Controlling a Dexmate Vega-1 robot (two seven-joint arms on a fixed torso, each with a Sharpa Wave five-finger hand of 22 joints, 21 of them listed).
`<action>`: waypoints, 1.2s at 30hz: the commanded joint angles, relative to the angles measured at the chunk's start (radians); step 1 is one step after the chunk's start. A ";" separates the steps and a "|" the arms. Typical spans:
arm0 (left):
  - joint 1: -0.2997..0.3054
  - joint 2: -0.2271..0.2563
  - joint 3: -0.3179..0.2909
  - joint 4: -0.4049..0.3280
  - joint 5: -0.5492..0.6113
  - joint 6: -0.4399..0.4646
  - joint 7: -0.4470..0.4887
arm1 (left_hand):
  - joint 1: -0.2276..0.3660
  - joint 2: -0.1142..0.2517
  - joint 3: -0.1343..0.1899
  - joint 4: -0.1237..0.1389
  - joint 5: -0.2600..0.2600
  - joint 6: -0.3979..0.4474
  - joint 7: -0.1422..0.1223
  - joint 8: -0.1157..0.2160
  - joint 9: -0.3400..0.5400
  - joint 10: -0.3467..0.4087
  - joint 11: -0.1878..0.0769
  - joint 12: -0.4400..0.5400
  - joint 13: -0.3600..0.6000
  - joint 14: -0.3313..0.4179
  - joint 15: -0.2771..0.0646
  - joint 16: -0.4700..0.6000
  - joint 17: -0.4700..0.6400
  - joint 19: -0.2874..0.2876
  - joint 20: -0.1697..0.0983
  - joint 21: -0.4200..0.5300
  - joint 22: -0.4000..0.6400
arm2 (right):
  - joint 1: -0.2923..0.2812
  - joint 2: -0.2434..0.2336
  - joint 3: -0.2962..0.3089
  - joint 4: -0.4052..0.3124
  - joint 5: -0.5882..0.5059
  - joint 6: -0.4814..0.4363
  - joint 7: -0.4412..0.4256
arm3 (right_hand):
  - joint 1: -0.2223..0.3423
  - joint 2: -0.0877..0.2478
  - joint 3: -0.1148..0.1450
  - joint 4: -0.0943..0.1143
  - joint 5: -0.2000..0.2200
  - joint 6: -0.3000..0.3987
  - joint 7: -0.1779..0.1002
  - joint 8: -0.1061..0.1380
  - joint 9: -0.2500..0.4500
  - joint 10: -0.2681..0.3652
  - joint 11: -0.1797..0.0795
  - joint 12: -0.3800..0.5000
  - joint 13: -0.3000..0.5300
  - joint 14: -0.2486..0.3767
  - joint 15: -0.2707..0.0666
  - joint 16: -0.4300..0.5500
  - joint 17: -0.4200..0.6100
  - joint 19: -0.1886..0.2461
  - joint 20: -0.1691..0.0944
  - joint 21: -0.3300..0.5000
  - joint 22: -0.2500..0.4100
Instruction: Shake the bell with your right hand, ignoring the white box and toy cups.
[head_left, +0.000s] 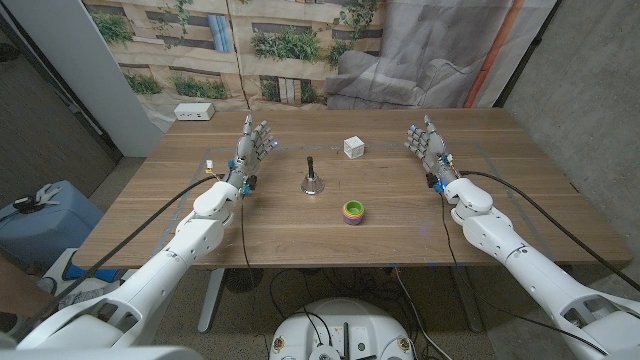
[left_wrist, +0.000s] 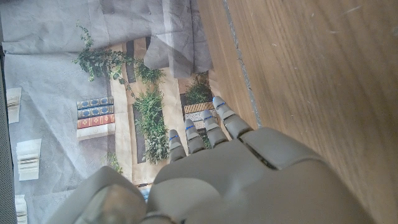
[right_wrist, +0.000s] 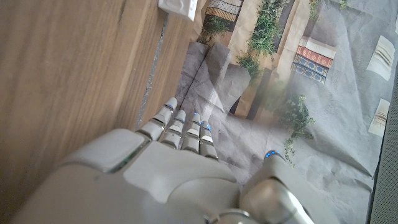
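Small metal bell with black handle (head_left: 311, 178) upright mid-table, untouched, between both hands. Right hand (head_left: 430, 148) empty, fingers apart, well clear; left hand (head_left: 252, 148) likewise, probably just parked at ready.

Head cam sits high at the robot's end, looking down & forward over the whole wooden table (head_left: 330, 240) to the printed backdrop (head_left: 300, 45) behind. Each wrist cam rides close behind its own hand – left hand (left_wrist: 236, 168), right hand (right_wrist: 161, 168) – aimed along the fingers, pic turned; all 3 views share tabletop, far edge & backdrop
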 joint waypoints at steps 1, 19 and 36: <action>0.000 0.000 0.000 0.000 0.000 0.000 0.000 | 0.001 0.007 -0.001 0.007 0.005 0.000 -0.006 0.006 0.004 -0.003 -0.007 0.005 0.005 0.009 -0.098 0.006 0.004 0.007 0.001 0.007 0.005 | 0.003 -0.004 -0.019 -0.014 -0.039 0.001 -0.018 | 0.007 -0.003 0.008 -0.001 0.007 0.009 0.000 0.005 0.002 0.007 0.001 0.004 0.000 0.009 0.002 0.006 0.001 0.008 -0.004 -0.001 0.003; 0.000 0.000 0.000 0.000 0.000 0.000 0.000 | 0.001 0.006 -0.001 0.007 0.005 -0.001 -0.006 0.006 0.004 -0.002 -0.008 0.006 0.005 0.009 -0.098 0.005 0.004 0.008 0.001 0.007 0.005 | -0.029 -0.044 -0.035 -0.100 -0.118 0.004 -0.060 | 0.018 -0.015 0.012 -0.018 0.010 -0.009 -0.013 0.001 0.001 -0.006 -0.001 0.003 -0.016 -0.003 0.005 0.002 -0.021 -0.005 -0.005 -0.027 0.003; 0.000 0.000 0.000 0.000 0.000 0.000 0.000 | 0.001 0.007 -0.001 0.007 0.005 0.000 -0.006 0.006 0.004 -0.003 -0.007 0.005 0.005 0.009 -0.097 0.005 0.004 0.007 0.001 0.007 0.005 | -0.003 -0.073 -0.084 -0.121 -0.252 0.056 -0.046 | 0.059 -0.041 0.020 -0.065 0.010 -0.054 -0.013 -0.001 0.002 -0.025 -0.011 0.003 -0.037 -0.038 0.006 -0.003 -0.054 -0.028 -0.019 -0.069 0.003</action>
